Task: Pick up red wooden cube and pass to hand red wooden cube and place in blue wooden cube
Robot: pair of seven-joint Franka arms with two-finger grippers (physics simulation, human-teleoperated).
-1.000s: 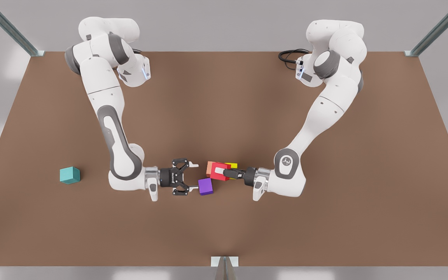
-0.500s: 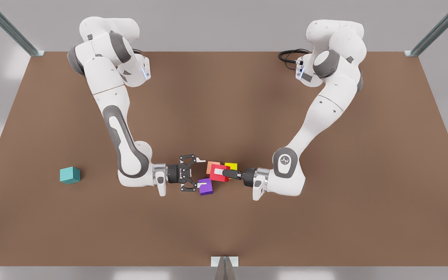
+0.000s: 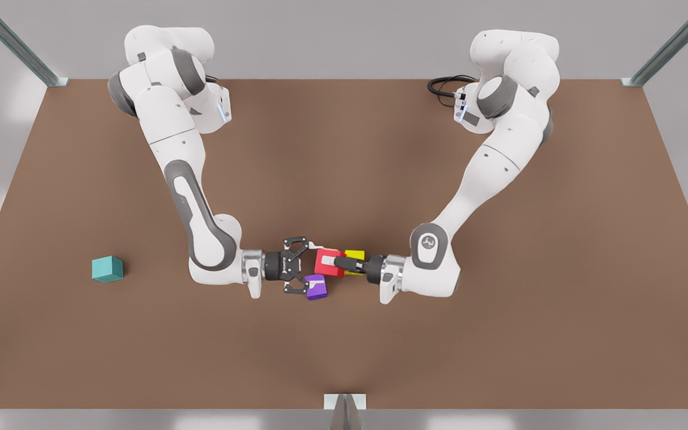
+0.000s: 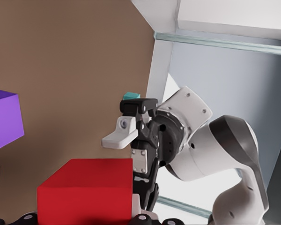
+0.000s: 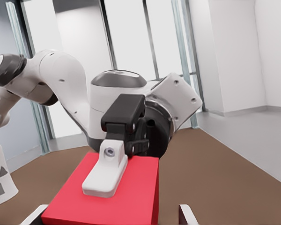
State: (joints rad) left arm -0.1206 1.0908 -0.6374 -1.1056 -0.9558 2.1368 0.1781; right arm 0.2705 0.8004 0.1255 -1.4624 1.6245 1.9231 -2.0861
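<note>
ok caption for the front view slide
handover: left end effector grips red wooden cube, open right end effector flanking it

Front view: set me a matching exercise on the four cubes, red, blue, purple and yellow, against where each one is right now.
Things:
1. red wooden cube
2. blue wooden cube
3. purple cube
4. yellow cube

Places:
A. alone, far toward the front view's left
B. clamped in the left gripper
C. partly hidden behind the left gripper
D. overlapped by one finger of the open right gripper

Pairs: 1-B, 2-A, 3-D, 4-C
</note>
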